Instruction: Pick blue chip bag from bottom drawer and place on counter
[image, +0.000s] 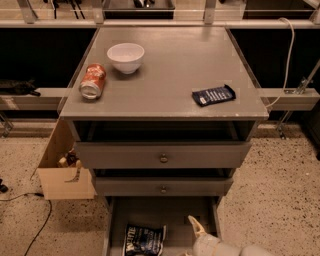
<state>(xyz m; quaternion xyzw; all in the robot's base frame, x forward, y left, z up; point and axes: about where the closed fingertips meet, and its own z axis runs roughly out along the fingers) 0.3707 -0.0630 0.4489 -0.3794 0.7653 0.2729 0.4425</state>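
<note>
One blue chip bag (144, 241) lies just left of the gripper (197, 229), seemingly apart.

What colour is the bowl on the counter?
The bowl is white, camera view. The gripper is over the bottom drawer, beside the blue chip bag.

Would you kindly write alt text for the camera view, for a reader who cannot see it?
The robot's gripper is over the open bottom drawer of a grey cabinet, just right of the blue chip bag lying inside. On the counter above sit a white bowl, an orange can on its side and a flat dark-blue packet.
</note>
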